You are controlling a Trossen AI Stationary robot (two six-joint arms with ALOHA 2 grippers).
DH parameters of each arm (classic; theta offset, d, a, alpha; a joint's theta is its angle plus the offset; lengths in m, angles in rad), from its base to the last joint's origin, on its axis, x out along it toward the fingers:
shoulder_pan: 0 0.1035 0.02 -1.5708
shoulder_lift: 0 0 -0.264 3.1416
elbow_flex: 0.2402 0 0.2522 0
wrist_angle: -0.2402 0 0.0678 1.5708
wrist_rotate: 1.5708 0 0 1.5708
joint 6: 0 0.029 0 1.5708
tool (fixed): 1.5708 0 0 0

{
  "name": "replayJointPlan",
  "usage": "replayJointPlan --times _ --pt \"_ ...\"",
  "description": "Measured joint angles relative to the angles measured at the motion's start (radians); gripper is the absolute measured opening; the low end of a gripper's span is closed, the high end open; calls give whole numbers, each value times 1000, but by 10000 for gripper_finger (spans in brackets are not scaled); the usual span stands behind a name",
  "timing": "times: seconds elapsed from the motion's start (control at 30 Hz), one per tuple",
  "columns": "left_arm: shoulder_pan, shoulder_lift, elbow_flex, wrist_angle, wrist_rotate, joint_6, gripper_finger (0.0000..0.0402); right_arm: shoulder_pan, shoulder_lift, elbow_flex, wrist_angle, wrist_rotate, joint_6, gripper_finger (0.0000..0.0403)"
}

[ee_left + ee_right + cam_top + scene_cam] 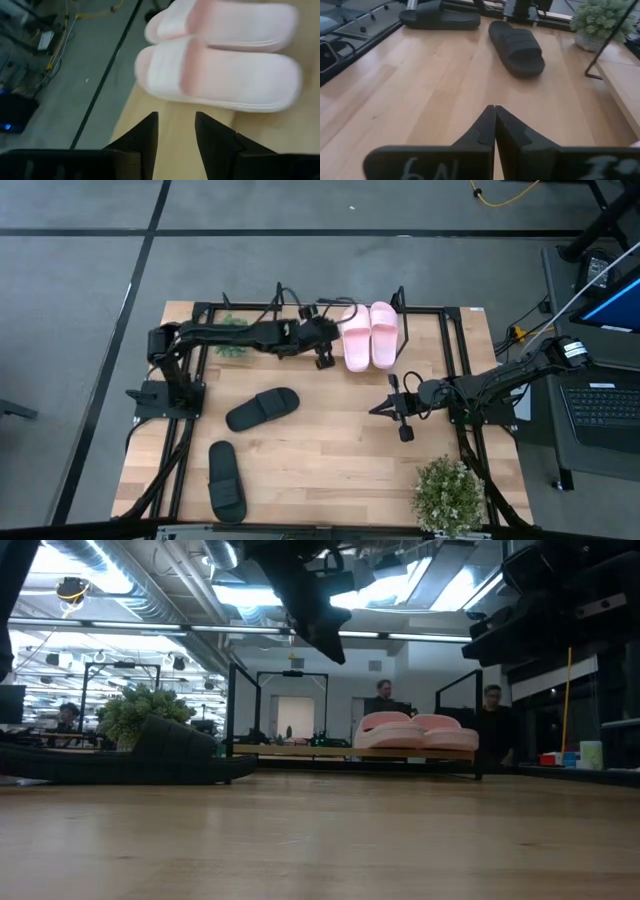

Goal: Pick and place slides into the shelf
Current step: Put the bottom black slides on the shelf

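Note:
Two pale pink slides (357,337) (383,333) lie side by side, soles down, on the shelf's wooden board (300,751) at the table's far edge; the low view shows them as one pink pair (415,731). Two black slides rest flat on the table, one mid-left (262,408) and one near the front-left (226,480). My left gripper (325,358) (176,134) hovers open just left of and nearer than the pink pair, touching nothing. My right gripper (376,409) (495,117) is shut, above the table's right-centre, pointing toward the black slides (516,47) (440,19).
A potted plant (448,492) stands at the near-right corner and another (232,340) at the far left beside the shelf. The shelf's thin black uprights (401,300) rise beside the pink pair. A black frame (462,350) borders the table. Bare wood lies between the grippers and the black slides.

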Motion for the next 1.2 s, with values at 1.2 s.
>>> replayJointPlan --times 1.2 --pt "-254 -984 -1084 508 298 -52 121 51 1 0 29 73 46 12"
